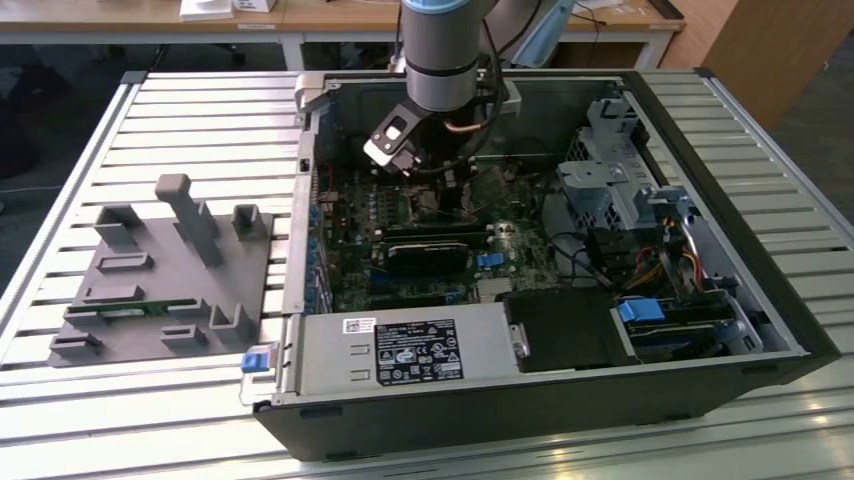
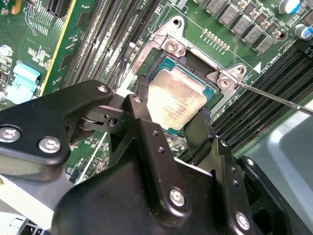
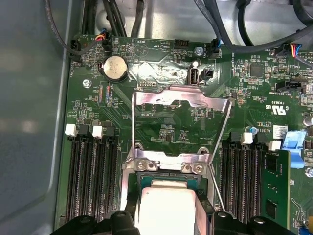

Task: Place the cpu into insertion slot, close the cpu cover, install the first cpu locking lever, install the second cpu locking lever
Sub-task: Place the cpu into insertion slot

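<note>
Grasping the cpu (image 2: 177,95) by two opposite edges, the claw (image 2: 170,105) is clenched, with one black finger (image 2: 143,95) on each side. The claw body covers the chip's near edge in the second wrist view. In the first wrist view the picture edge cuts the cpu (image 3: 166,208) off.

The chip lies flat, pale metal top up, edges square to the insertion slot (image 2: 168,45) rim. It is in or just over the slot; seating cannot be confirmed, as the slot centre is hidden beneath it. Square part, so no long axis.

The cpu cover (image 3: 182,99) is swung open past its hinge, with green board showing through its window. A thin lever rod (image 2: 274,98) juts out beside the slot.

In the exterior view the arm (image 1: 441,50) reaches into the open computer case (image 1: 561,410) on the slatted counter (image 1: 160,110).
</note>
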`<state>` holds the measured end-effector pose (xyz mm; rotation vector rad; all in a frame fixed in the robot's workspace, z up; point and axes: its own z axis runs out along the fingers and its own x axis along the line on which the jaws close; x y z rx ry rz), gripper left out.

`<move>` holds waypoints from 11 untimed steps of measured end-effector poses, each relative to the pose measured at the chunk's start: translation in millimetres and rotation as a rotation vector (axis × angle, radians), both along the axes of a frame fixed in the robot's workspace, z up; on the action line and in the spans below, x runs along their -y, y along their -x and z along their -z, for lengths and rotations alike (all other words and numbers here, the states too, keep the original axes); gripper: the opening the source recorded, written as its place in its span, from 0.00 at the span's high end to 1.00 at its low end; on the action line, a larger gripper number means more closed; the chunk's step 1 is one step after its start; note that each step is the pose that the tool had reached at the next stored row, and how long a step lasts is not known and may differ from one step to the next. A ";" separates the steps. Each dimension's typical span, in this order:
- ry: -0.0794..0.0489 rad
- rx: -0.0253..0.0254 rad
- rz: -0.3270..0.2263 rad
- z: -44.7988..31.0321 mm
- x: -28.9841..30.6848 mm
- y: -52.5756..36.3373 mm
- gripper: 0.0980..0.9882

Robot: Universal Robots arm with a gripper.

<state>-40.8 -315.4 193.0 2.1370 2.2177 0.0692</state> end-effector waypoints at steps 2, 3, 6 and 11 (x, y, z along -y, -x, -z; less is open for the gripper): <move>0.000 0.0000 0.000 0.0 0.0 0.0 0.50; 0.000 0.0000 0.000 0.1 0.0 0.0 0.50; 0.000 0.0002 0.000 0.2 0.0 0.0 0.49; 0.000 0.0001 0.000 0.2 0.0 0.0 0.35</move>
